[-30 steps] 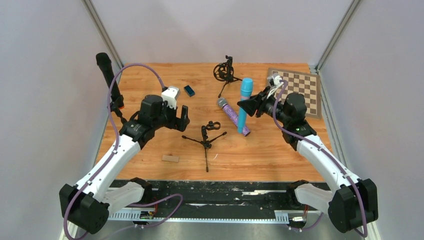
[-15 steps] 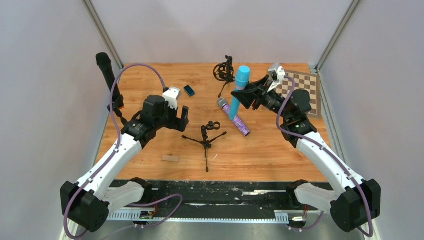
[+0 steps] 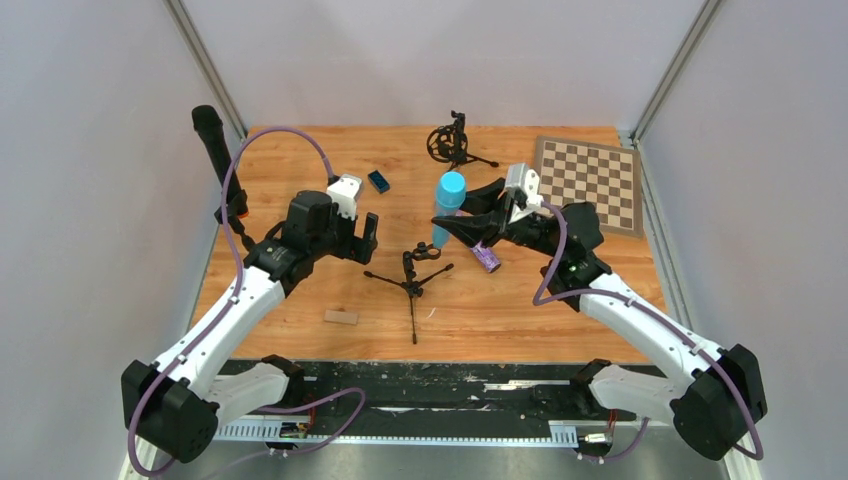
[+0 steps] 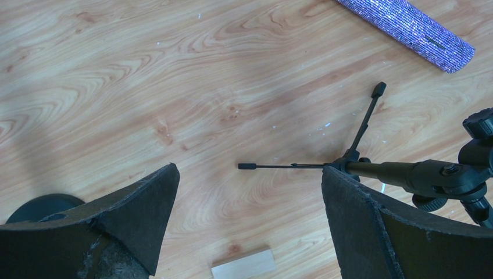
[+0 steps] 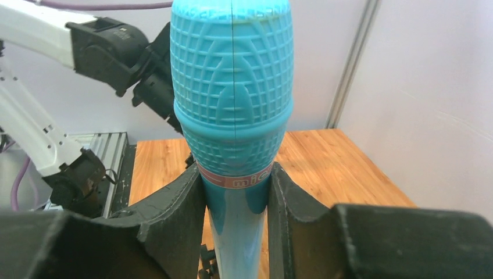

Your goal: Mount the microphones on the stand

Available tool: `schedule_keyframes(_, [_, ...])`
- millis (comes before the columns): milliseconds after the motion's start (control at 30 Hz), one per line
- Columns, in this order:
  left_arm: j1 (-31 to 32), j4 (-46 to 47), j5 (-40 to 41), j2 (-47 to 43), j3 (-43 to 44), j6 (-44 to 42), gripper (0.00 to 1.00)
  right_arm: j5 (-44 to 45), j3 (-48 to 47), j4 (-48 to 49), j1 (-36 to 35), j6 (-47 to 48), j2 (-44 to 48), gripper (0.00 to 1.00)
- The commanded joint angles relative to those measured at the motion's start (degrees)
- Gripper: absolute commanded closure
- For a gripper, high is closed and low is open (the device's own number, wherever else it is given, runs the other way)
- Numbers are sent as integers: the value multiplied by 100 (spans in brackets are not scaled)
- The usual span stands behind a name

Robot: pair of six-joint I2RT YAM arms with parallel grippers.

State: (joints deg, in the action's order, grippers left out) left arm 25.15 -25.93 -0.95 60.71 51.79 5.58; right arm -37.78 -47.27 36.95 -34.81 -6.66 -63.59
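My right gripper is shut on the light blue microphone and holds it upright above the table, just right of the small black tripod stand. In the right wrist view the fingers clamp the blue microphone below its head. The purple glitter microphone lies on the wood, mostly hidden under the right gripper; the left wrist view shows its handle. A black microphone stands tilted at the far left edge. My left gripper hangs open left of the stand, with nothing between its fingers.
A second stand with a round shock mount sits at the back. A chessboard lies back right. A small dark box is near the left wrist, and a wood block lies front left.
The right arm raised the blue microphone higher, turned it upright and carried it left towards the tripod stand. The purple microphone stayed put. The left arm barely moved.
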Motion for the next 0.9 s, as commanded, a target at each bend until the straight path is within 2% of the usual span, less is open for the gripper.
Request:
schedule_keyframes(0, [40,64,9,19,112,-82,0,-583,-31,563,-44,287,21,100])
schedule_keyframes(867, [46,54,-211,68,121,-119,0,-548,-8,1014,-52,-136,-694,100])
